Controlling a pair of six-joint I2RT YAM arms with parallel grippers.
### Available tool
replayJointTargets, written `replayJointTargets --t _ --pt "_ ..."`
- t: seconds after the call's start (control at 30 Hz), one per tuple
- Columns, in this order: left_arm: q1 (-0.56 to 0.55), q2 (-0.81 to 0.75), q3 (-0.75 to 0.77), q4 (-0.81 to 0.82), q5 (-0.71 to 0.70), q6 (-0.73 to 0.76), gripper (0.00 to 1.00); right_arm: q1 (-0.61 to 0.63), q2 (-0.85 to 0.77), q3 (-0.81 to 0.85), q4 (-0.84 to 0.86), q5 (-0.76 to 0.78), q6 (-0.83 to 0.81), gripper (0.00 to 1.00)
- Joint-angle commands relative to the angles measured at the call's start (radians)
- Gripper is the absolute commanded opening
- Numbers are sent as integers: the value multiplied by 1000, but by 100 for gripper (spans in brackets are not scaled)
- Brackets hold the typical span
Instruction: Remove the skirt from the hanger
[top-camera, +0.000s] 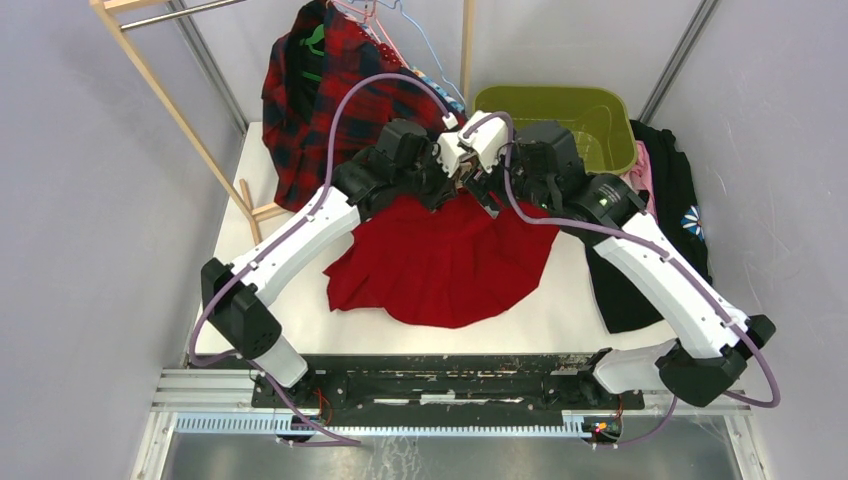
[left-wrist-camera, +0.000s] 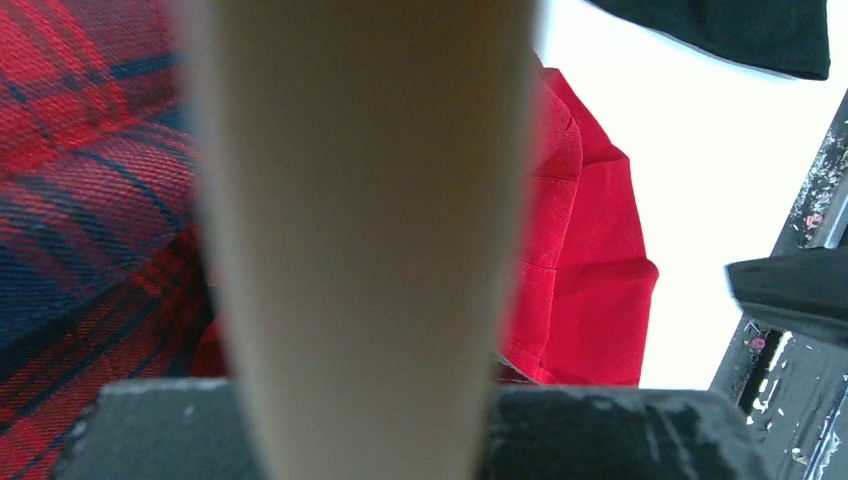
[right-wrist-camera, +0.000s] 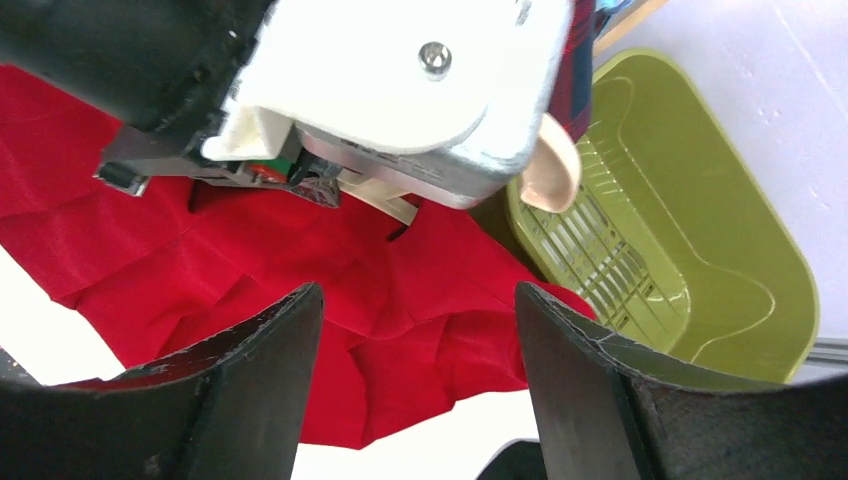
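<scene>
The red skirt (top-camera: 440, 260) lies spread on the white table, its waist end lifted under the two wrists. My left gripper (top-camera: 452, 172) is shut on the pale wooden hanger (left-wrist-camera: 360, 200), which fills the left wrist view between the dark fingers (left-wrist-camera: 600, 430). The skirt (left-wrist-camera: 580, 250) shows to the right of the hanger. My right gripper (right-wrist-camera: 415, 295) stands open just above the skirt (right-wrist-camera: 380, 300), with nothing between its fingers. The hanger's rounded end (right-wrist-camera: 550, 165) pokes out beside the left wrist housing in the right wrist view. Whether the skirt is still clipped to the hanger is hidden.
A green basket (top-camera: 600, 105) stands at the back right. A red plaid shirt (top-camera: 320, 100) hangs on the wooden rack (top-camera: 170, 100) at the back left, with wire hangers (top-camera: 400, 30) above. Dark garments (top-camera: 670, 200) lie along the table's right edge.
</scene>
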Motion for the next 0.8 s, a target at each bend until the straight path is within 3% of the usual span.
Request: replayJointTargets --t 0.0,0.3,0.43,0.57,0.63,0.7,0.73,0.77 --pt "4 -94 91 43 -6 42 3 0 25 -26 90 28 40 75" --pt "3 -158 118 -6 0 60 3 -2 68 -90 140 101 43 71" --pt "5 -192 119 -26 -5 70 3 -7 89 -77 139 181 32 56" --pt "6 -224 119 -39 -28 88 3 -16 106 -69 130 190 41 49" --pt "9 -230 124 -47 -45 98 3 -27 106 -75 133 159 55 34" --pt "12 -235 124 -52 -67 105 3 -46 102 -74 138 128 79 10" --pt "12 -238 123 -55 -78 111 3 -58 99 -72 140 111 90 2" --pt "15 -240 123 -56 -90 115 3 -72 91 -71 145 93 101 1"
